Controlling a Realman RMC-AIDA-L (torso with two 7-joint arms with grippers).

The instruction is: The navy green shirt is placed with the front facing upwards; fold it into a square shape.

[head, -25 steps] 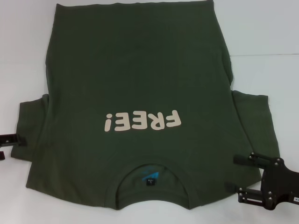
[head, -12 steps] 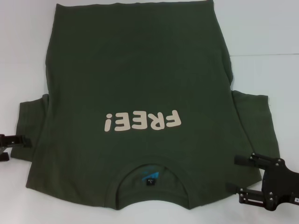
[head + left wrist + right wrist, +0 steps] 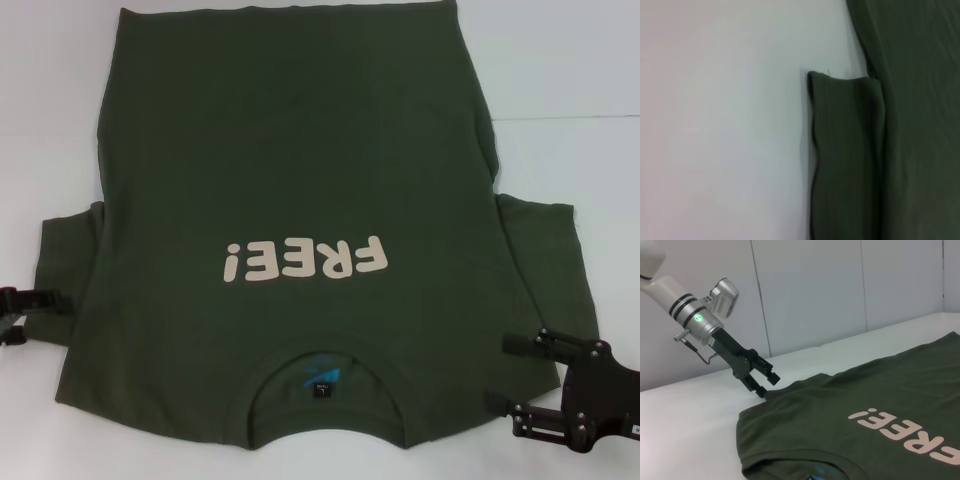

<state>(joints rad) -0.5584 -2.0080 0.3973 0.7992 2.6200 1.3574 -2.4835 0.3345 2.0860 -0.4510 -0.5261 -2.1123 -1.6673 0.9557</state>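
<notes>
The navy green shirt (image 3: pixel 290 200) lies spread flat over the middle of the white desk (image 3: pixel 570 70), front side up, with its collar (image 3: pixel 322 375) toward the desk's near edge and its hem toward the far edge. The cream "FREE!" print (image 3: pixel 300 262) sits across the chest, and a small blue neck label (image 3: pixel 322 380) shows inside the collar opening. Both short sleeves stick out sideways toward the desk's left and right edges.

The left end effector (image 3: pixel 30 312) is low at the desk's left edge, its fingers spread wide apart and reaching the outer hem of the left sleeve (image 3: pixel 62 262); the right wrist view shows its tips (image 3: pixel 764 382) right at the sleeve's edge, one above and one below the cloth line. The left wrist view looks down on that sleeve hem (image 3: pixel 845 160), lying flat on the desk.

The right end effector (image 3: pixel 505 372) sits near the desk's near right corner, fingers wide apart, tips over the shirt's shoulder beside the right sleeve (image 3: pixel 545 260), gripping nothing.

Behind the desk stands a pale panelled wall (image 3: pixel 840 290).
</notes>
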